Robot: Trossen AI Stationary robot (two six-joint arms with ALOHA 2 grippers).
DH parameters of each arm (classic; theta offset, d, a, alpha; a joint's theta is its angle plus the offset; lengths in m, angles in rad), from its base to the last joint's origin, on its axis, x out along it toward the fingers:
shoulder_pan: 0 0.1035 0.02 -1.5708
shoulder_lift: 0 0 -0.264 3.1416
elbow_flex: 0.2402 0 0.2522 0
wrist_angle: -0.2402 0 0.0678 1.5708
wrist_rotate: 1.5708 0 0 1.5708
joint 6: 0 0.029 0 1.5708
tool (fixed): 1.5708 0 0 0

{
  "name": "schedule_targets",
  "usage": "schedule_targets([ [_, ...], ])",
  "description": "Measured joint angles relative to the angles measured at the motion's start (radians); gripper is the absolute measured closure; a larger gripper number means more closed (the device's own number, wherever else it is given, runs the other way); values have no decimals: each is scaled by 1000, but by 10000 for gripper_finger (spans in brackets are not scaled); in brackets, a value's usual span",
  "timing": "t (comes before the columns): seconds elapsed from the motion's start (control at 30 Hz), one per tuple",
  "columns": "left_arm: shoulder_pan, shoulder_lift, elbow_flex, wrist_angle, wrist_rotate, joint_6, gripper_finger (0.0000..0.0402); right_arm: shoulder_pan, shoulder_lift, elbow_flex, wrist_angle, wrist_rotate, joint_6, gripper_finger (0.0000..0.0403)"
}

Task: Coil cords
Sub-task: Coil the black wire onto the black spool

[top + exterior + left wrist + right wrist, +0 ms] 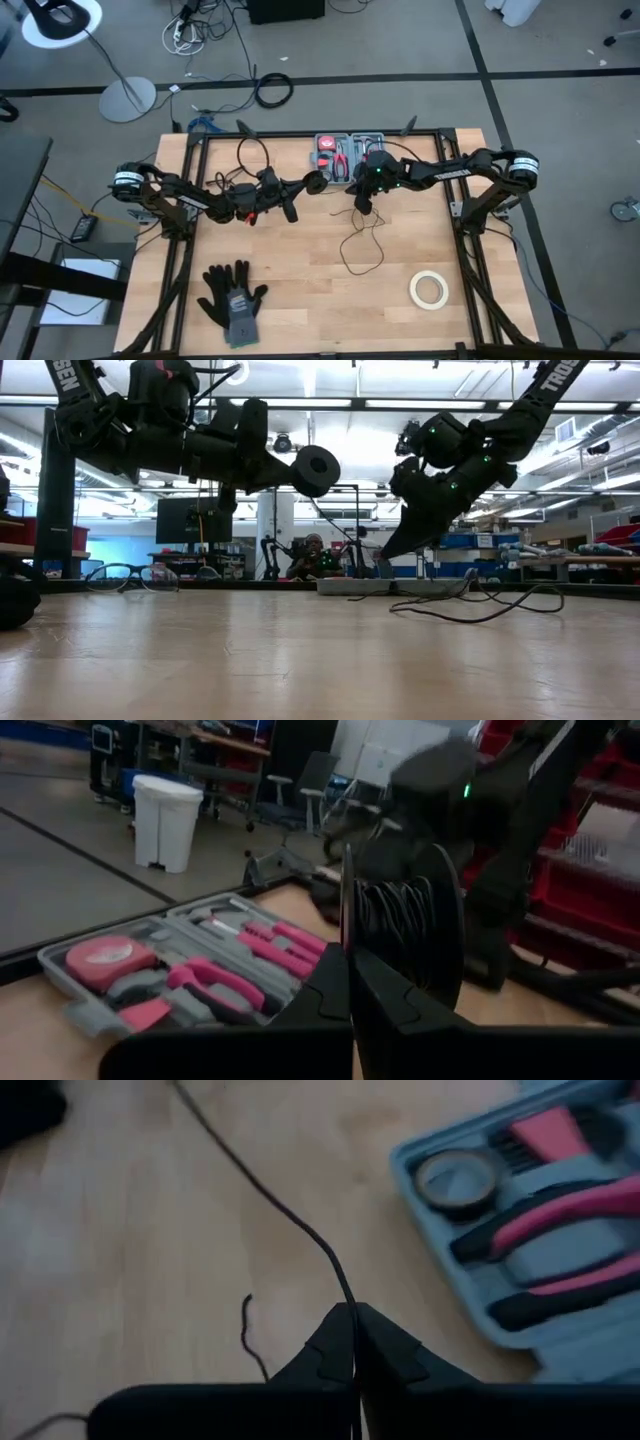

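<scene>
The thin black wire [362, 246] lies in loose loops on the wooden table [300, 300], below my right gripper. Its round black disc [314, 183] is a small spool with wire wound on it [400, 920]. My left gripper [303, 186] holds the disc above the table's middle; the disc also shows in the low view [316, 470]. My right gripper [360, 208] is shut on the wire just right of the disc, fingers slanting down [392, 548]. My left gripper pinches one flange of the disc at its rim [346, 935] between its two fingers, coming level from the table's left. The disc stands on edge, lifted clear of the table. My right gripper pinches the thin wire [345, 1295] between its fingertips, slanting down from the table's right. The wire runs on from the fingers over the tabletop [250, 1175], and its loops [480, 608] lie slack on the table.
An open grey tool case [345, 155] with pink tools stands at the far middle, just behind both grippers. A white tape roll [428, 289] lies near right, black gloves [232, 295] near left. A black cable loop [250, 152] lies by the left arm.
</scene>
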Motion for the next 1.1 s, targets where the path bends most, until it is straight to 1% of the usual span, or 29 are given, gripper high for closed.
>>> schedule_targets([
  [0.1, 0, 0, 0, -42, 0, -10, 401, -13, -51, 0, -2, 3, 20, 400],
  [0.2, 0, 0, 0, -88, -12, -30, 401, -14, -115, 13, -24, 40, 34, 399],
  [0.3, 0, 0, 0, -116, -26, -33, 401, -3, -154, 62, -44, 61, 34, 401],
  [0.4, 0, 0, 0, -120, -29, -34, 401, 24, -150, 137, -53, 66, 33, 401],
  [0.53, 0, 0, 2, -120, -40, -46, 401, 76, -86, 260, -93, 107, 7, 402],
  [0.77, 0, 0, 3, -116, -61, -57, 401, 177, 93, 453, -93, 106, -55, 402],
  [0.87, 0, 0, 3, -100, -72, -65, 401, 206, 170, 503, -97, 105, -62, 402],
  [0.97, 0, 0, 3, -80, -80, -86, 401, 221, 230, 518, -104, 106, -47, 402],
  [1.03, -1, 0, 3, -57, -83, -86, 401, 225, 261, 518, -129, 108, -22, 400],
  [1.1, -2, 0, 2, -33, -84, -86, 401, 225, 271, 514, -201, 122, -18, 398],
])
